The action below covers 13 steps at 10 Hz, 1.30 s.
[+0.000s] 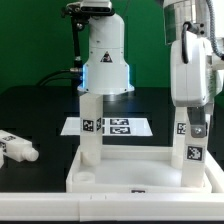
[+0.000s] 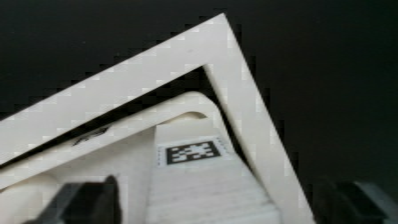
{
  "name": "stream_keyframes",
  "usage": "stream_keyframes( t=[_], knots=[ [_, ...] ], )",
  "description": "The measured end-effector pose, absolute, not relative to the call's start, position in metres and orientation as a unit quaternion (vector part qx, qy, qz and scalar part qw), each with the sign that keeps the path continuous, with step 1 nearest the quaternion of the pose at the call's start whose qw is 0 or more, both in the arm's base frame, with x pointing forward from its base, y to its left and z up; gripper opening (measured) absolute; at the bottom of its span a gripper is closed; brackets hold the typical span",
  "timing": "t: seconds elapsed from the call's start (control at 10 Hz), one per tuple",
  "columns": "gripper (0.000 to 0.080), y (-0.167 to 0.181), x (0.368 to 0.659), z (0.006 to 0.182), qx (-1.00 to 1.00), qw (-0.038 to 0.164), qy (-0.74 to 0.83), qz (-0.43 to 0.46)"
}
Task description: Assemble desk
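Observation:
The desk's white rimmed panel (image 1: pixel 140 178) lies flat at the front. One tagged leg (image 1: pixel 88 125) stands upright in its corner socket on the exterior view's left. A second tagged leg (image 1: pixel 194 150) stands in the corner on the exterior view's right, seen end-on with its tag (image 2: pixel 196 150) in the wrist view. My gripper (image 1: pixel 194 122) hangs over this second leg, its dark fingers (image 2: pixel 80 202) straddling the leg top. The gripper (image 2: pixel 222 205) is open, with a gap showing beside the leg. A third leg (image 1: pixel 17 148) lies loose on the table at the exterior view's left.
The marker board (image 1: pixel 120 126) lies flat behind the panel. The white robot base (image 1: pixel 105 55) with its blue light stands at the back. A black table carries everything.

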State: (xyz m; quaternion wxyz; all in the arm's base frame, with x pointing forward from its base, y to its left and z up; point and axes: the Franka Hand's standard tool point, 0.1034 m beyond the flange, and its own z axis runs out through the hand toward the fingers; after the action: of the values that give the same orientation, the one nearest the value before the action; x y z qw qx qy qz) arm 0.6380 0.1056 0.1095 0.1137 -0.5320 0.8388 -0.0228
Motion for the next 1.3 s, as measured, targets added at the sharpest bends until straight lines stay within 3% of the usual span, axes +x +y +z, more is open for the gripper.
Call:
stream_keyframes(
  t=[0.1,0.4,1.0,1.3],
  knots=[
    [0.0622,0.106,0.639,0.112,-0.544,0.115,0.831,-0.024],
    [0.0644,0.078,0.652,0.161,-0.619,0.147,0.77,-0.058],
    [0.0649,0.078,0.652,0.159,-0.641,0.143,0.751,-0.062],
    [0.0649,0.031,0.624,0.168,-0.745,0.139,0.644,-0.104]
  ],
)
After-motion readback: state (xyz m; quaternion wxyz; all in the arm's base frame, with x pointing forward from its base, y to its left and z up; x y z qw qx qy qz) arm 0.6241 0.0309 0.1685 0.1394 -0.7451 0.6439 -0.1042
